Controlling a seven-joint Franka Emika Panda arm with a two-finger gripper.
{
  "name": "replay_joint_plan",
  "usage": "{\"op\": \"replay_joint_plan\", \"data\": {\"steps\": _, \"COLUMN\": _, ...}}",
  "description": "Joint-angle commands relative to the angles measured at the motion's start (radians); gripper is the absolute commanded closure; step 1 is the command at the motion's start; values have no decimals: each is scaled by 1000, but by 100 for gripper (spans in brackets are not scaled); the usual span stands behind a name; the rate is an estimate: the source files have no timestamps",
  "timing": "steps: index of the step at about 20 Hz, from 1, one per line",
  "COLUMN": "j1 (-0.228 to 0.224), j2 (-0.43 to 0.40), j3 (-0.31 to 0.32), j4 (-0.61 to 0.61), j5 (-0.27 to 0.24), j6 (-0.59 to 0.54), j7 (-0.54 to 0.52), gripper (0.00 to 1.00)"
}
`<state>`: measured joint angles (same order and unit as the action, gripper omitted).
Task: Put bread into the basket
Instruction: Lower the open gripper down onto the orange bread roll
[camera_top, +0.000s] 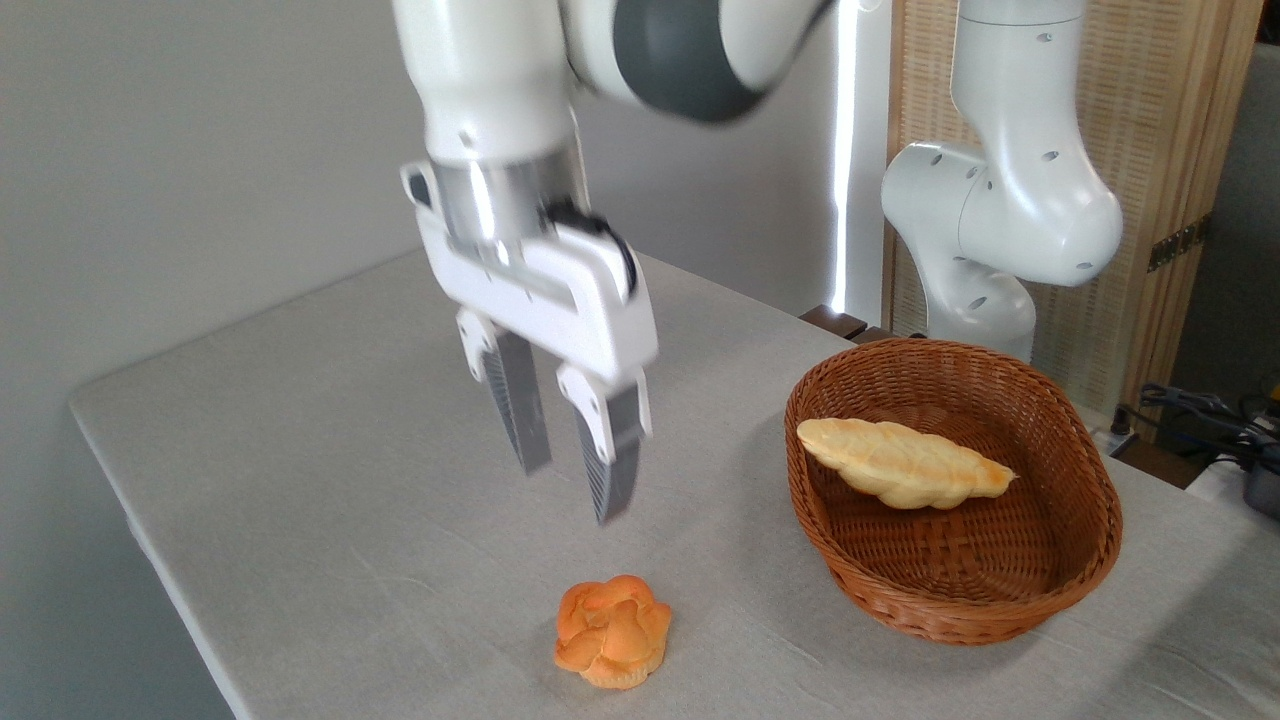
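Empty gripper (572, 490), jaws apart, hangs above bun (611, 630); narrow gap may clip bun's top, knocking it away from basket (1090, 560).

I see bare table (330, 480) all around the little bun (612, 631), so nothing blocks my gripper (570, 490) above it. To the right, the basket (1085, 560) wall stands up, and a long loaf (900, 462) fills its far part.
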<state>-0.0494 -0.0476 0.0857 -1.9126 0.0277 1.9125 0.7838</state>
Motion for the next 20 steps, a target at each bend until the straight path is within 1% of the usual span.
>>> {"op": "replay_joint_plan", "data": {"steps": 1, "j1": -1, "j2": -43, "j3": 8, "j4": -169, "j5": 49, "j6": 172, "j7": 69, "gripper": 0}}
{"op": "replay_joint_plan", "data": {"steps": 2, "j1": -1, "j2": -40, "j3": 23, "j4": -187, "j5": 84, "j6": 206, "j7": 84, "gripper": 0}}
{"op": "replay_joint_plan", "data": {"steps": 3, "j1": -1, "j2": -32, "j3": 44, "j4": -203, "j5": 109, "j6": 244, "j7": 91, "gripper": 0}}
{"op": "replay_joint_plan", "data": {"steps": 5, "j1": -1, "j2": 0, "j3": 51, "j4": -235, "j5": 113, "j6": 333, "j7": 92, "gripper": 0}}
{"op": "replay_joint_plan", "data": {"steps": 8, "j1": -1, "j2": 8, "j3": 51, "j4": -269, "j5": 115, "j6": 365, "j7": 94, "gripper": 0}}
{"op": "replay_joint_plan", "data": {"steps": 9, "j1": -1, "j2": 11, "j3": 51, "j4": -272, "j5": 115, "j6": 365, "j7": 94, "gripper": 7}}
{"op": "replay_joint_plan", "data": {"steps": 10, "j1": -1, "j2": 17, "j3": 49, "j4": -278, "j5": 113, "j6": 365, "j7": 92, "gripper": 19}}
{"op": "replay_joint_plan", "data": {"steps": 12, "j1": -1, "j2": 20, "j3": 49, "j4": -281, "j5": 113, "j6": 365, "j7": 94, "gripper": 54}}
{"op": "replay_joint_plan", "data": {"steps": 13, "j1": -1, "j2": 20, "j3": 49, "j4": -281, "j5": 113, "j6": 362, "j7": 94, "gripper": 64}}
{"op": "replay_joint_plan", "data": {"steps": 15, "j1": -1, "j2": 20, "j3": 49, "j4": -281, "j5": 113, "j6": 352, "j7": 95, "gripper": 93}}
{"op": "replay_joint_plan", "data": {"steps": 16, "j1": -1, "j2": 22, "j3": 49, "j4": -281, "j5": 115, "j6": 350, "j7": 95, "gripper": 100}}
{"op": "replay_joint_plan", "data": {"steps": 20, "j1": -1, "j2": 22, "j3": 51, "j4": -281, "j5": 115, "j6": 350, "j7": 95, "gripper": 100}}
